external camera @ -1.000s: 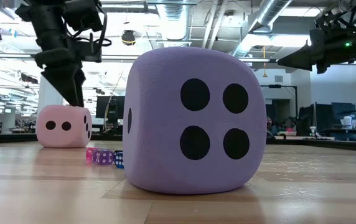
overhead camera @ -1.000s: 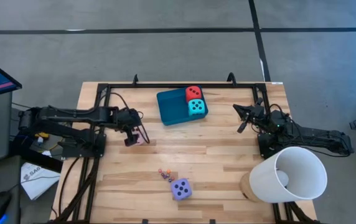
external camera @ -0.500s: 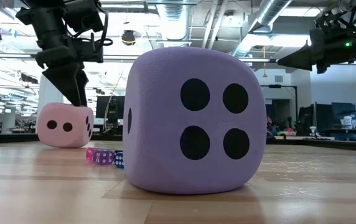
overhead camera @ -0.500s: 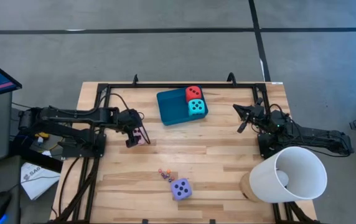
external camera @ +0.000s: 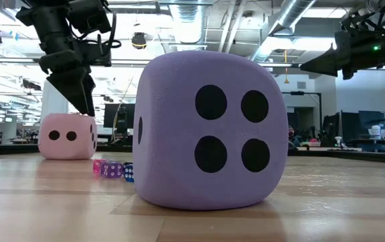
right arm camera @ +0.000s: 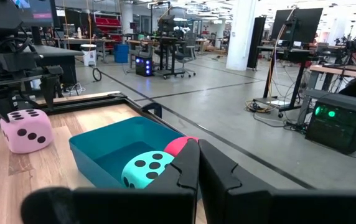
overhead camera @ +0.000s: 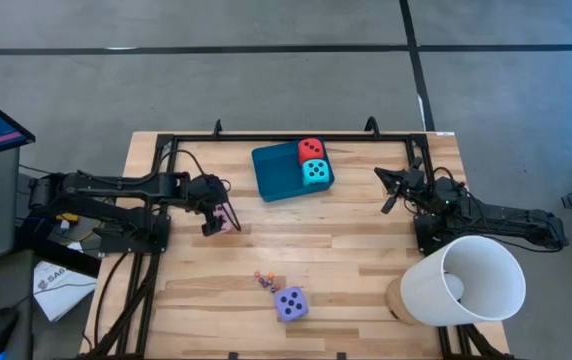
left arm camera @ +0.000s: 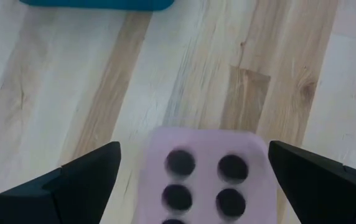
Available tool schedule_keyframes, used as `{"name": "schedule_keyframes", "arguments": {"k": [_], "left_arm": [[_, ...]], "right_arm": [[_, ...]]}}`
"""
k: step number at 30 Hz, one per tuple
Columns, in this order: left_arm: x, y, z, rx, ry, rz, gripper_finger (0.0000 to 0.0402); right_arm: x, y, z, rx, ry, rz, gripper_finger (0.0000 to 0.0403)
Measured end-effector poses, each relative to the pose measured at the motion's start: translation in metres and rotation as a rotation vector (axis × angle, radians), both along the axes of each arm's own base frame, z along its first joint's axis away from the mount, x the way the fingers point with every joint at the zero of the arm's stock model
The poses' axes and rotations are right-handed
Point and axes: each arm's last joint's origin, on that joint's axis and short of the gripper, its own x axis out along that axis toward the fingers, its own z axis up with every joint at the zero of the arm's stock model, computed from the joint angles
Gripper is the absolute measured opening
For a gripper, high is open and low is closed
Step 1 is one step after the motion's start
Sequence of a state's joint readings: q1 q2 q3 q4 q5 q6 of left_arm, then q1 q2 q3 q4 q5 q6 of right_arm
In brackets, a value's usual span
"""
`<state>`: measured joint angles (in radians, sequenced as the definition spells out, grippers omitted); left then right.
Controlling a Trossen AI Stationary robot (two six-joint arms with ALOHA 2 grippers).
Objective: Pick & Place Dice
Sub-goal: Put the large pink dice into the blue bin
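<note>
Low view: pale wood tabletop [external camera: 58, 202] before an open workshop with ceiling ducts [external camera: 293, 20].

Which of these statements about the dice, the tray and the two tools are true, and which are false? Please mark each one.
1. The red die and the turquoise die lie inside the teal tray. True.
2. The left tool is shut on the pink die. False: its fingers stand open on either side of the die, above it.
3. The purple die lies in the tray. False: it sits on the bare wooden table, near the front edge.
4. The right tool is shut and holds nothing. True.
5. Some tiny dice lie beside the purple die. True.
6. The pink die is stacked on the turquoise die. False: it rests on the table, apart from the tray.
</note>
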<state>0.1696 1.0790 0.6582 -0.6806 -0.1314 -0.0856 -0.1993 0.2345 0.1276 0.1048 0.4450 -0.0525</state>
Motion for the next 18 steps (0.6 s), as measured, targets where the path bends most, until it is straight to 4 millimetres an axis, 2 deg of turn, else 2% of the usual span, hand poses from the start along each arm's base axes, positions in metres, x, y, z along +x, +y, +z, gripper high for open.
{"name": "schedule_keyframes", "arguments": {"k": [9,18], "left_arm": [[-0.0014,-0.0003,0.0031,-0.001,-0.015,-0.001,0.0398],[-0.0039,-0.003,0.0013,-0.092,0.001,0.003,0.0397]], "right_arm": [[0.0,0.0,0.0,0.0,0.0,0.0,0.0],[0.0,0.0,0.0,0.0,0.0,0.0,0.0]]}}
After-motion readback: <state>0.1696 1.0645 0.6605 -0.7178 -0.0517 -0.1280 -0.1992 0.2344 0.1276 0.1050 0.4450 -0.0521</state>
